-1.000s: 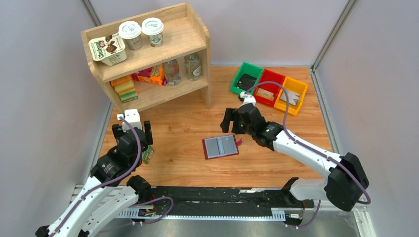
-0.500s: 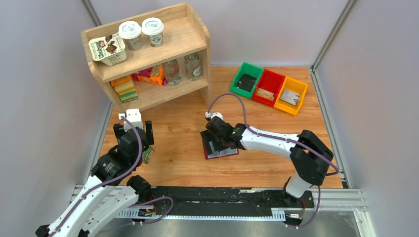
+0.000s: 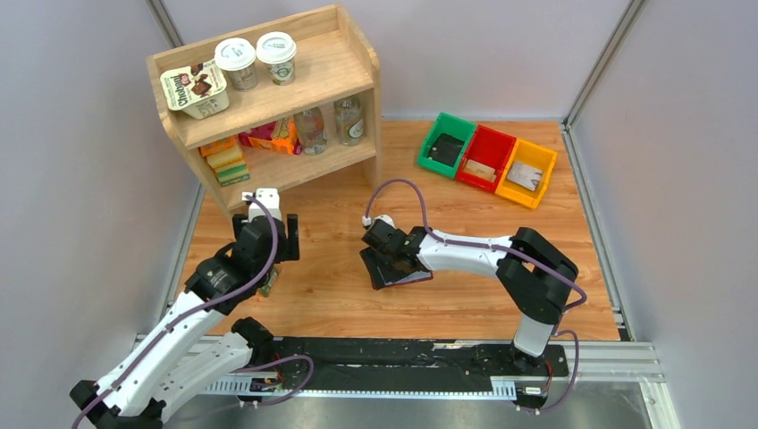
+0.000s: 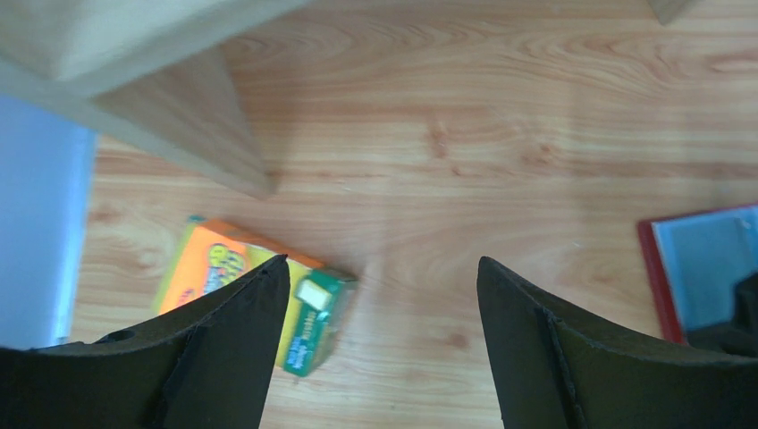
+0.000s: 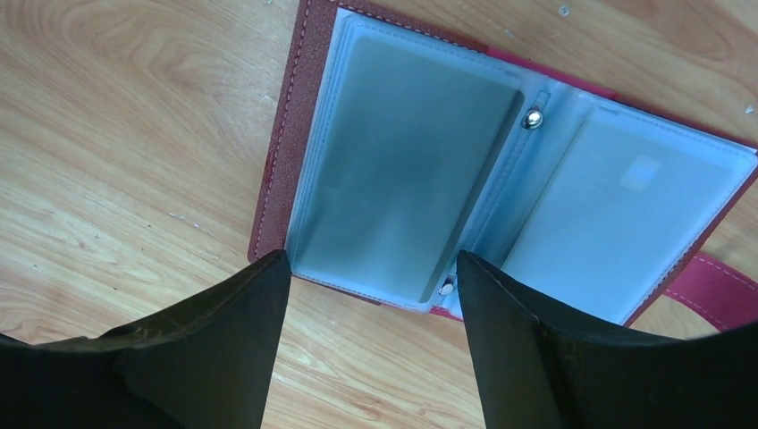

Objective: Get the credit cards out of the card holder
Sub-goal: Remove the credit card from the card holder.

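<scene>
Top view: card holder (image 3: 413, 275) mostly covered by right pincer (image 3: 383, 266); only near edge shows.
Right wrist view: snap tab (image 5: 720, 290) cut by right edge. Cards (image 5: 402, 170) are only dim shapes behind cloudy sleeves; count unreadable.
Left wrist view: holder cut by right edge. Small box (image 4: 219, 266), well left of holder, half hidden behind finger of left pincer (image 4: 383, 261); print too blurred to read.

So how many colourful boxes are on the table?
3, side by side at the table's far right: the green box, then the red box, then the yellow box. None looks hidden.
</scene>
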Controlling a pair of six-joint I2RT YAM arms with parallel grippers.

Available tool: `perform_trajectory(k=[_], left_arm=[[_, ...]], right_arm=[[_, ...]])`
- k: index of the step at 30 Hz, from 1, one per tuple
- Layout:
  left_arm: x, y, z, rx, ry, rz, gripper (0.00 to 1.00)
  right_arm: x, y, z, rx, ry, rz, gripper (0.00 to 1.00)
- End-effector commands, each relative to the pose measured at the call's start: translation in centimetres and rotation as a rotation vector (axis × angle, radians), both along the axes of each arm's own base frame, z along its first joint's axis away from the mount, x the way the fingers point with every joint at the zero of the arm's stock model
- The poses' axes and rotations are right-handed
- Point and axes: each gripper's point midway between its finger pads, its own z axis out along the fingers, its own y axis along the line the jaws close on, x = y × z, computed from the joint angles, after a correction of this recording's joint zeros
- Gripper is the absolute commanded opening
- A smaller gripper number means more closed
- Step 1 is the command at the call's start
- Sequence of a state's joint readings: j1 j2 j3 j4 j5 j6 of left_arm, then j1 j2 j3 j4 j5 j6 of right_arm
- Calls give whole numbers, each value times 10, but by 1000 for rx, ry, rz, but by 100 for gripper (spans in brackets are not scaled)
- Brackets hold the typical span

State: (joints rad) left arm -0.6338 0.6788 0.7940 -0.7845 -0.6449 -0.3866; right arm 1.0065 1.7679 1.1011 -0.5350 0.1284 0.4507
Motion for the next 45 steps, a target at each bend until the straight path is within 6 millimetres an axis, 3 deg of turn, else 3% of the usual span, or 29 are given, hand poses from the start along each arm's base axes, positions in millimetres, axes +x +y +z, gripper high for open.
perform_trajectory(k=[1, 12, 22, 26, 31, 41, 45], left_arm=[[7, -49, -1, -211, 45, -107, 84], [6, -129, -33, -443, 153, -247, 84], [8, -182, -61, -571, 246, -291, 85], [12, -201, -70, -586, 281, -307, 77], [15, -223, -89, -585, 342, -322, 56], [17, -253, -129, -580, 448, -345, 37], [10, -252, -151, -547, 500, -314, 32]], right_arm=[[7, 7, 8, 29, -4, 11, 70], [6, 6, 10, 214, 97, 13, 61], [13, -4, 12, 424, 198, -43, 44], [14, -6, 10, 474, 233, -63, 41], [15, -8, 10, 516, 260, -87, 40], [17, -10, 6, 511, 266, -114, 37], [20, -13, 7, 493, 253, -141, 37]])
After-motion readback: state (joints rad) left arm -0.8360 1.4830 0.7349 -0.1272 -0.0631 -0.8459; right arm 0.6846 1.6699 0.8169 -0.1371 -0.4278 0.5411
